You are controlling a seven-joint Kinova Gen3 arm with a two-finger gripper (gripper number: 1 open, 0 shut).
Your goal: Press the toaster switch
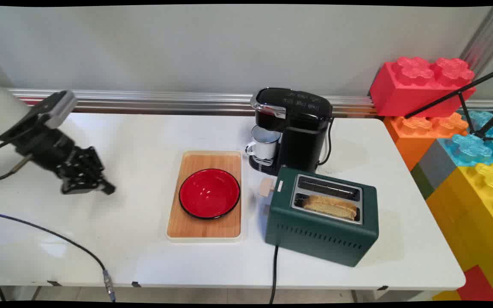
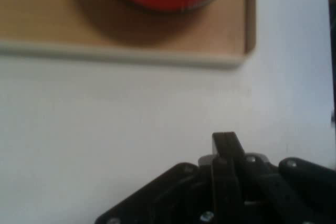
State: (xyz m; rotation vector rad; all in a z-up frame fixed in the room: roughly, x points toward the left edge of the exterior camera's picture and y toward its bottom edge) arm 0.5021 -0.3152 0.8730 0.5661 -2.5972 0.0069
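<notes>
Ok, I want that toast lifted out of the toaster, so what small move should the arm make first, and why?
Probably carry the gripper across toward the toaster: it hangs shut over bare table on the far side of the wooden tray, well away from the toast in the toaster's near slot.

White table [image 1: 144, 256]: wooden tray [image 1: 206, 229] w/ red bowl [image 1: 209, 193] on it. Behind-right, black coffee maker [image 1: 298, 128] w/ white mug [image 1: 264, 144] under spout. Green toaster [image 1: 321, 222] nr front, bread slice [image 1: 331, 206] in near slot. Big toy bricks [image 1: 464, 141] at right
</notes>
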